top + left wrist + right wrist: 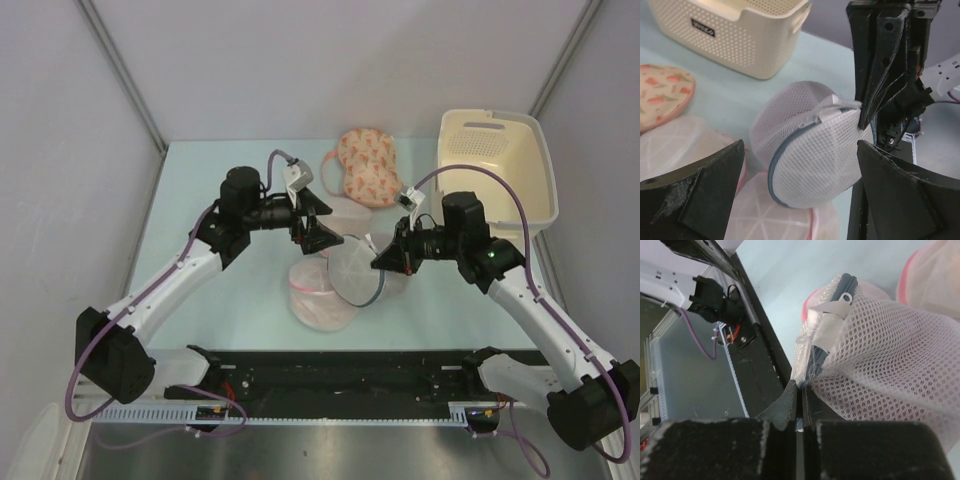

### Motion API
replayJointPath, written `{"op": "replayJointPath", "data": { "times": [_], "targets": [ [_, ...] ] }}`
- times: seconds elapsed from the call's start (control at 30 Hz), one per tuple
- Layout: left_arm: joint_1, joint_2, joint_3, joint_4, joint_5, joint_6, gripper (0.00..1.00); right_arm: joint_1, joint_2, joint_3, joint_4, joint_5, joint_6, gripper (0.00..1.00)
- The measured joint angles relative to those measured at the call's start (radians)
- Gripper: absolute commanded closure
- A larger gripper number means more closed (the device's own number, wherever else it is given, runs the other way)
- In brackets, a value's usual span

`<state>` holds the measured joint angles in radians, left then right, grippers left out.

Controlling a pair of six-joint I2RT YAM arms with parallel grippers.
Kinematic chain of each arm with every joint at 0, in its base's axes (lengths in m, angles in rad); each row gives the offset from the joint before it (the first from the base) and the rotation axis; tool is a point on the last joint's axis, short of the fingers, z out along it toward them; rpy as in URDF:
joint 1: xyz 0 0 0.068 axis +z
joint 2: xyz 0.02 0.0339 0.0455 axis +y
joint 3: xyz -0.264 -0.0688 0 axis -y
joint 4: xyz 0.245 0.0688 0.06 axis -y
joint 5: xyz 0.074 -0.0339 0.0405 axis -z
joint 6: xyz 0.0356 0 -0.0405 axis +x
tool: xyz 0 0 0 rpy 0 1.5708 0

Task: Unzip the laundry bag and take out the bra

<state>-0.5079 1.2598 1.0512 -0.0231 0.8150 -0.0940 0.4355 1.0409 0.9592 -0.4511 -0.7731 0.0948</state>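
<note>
1. Nearest the camera in the top view, a long black mounting rail [340, 368] runs along the near edge of the pale green surface [190, 180] and carries both arm bases.
2. On the left, the left arm's fingers [705, 185] are spread wide and grasp nothing. They point right, with the bag in the gap ahead of them, and they do not appear to touch it.
3. A round translucent mesh pouch with pink trim [315, 300] lies under the bag. A second pouch like it [345, 212] lies just behind, and a peach patterned bra with pink straps [367, 165] sits farther back.
4. At centre, the round, dome-shaped white mesh laundry bag with a grey zip rim [358, 270] is tipped up on edge over the nearer pouch.
5. From the left wrist, the zip runs as an arc from upper right to lower left. Its white pull tab [845, 297] sits at the upper-right end, on the right arm's side.
6. The bra is visible. The mesh reads white throughout, and the bra lies outside the bag.
7. The right arm's fingers [790, 402] are clenched on the bag's mesh edge beside the zip, just below the pull tab.
8. At the far right stands a cream perforated plastic basket [495, 165].
9. The zip looks shut. The right arm anchors the bag and the left arm is free, so the left fingers would likely reach forward to the pull tab and draw it down the arc.
</note>
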Motion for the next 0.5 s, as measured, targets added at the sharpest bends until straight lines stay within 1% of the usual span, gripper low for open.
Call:
{"op": "replayJointPath", "data": {
  "times": [0.17,0.33,0.43,0.5],
  "targets": [
    [-0.056,0.063,0.048,-0.035,0.053,0.098,0.01,0.0,0.0,0.0,-0.017,-0.083,-0.021,1.0],
    [-0.074,0.127,0.065,-0.058,0.13,0.14,0.04,0.0,0.002,0.0,-0.019,-0.137,-0.033,1.0],
    [-0.082,0.173,0.087,-0.072,0.172,0.148,0.07,0.002,0.008,0.0,-0.029,-0.151,-0.044,1.0],
    [-0.097,0.196,0.101,-0.074,0.191,0.148,0.13,0.002,0.015,0.0,-0.036,-0.153,-0.048,1.0]
  ]
}}
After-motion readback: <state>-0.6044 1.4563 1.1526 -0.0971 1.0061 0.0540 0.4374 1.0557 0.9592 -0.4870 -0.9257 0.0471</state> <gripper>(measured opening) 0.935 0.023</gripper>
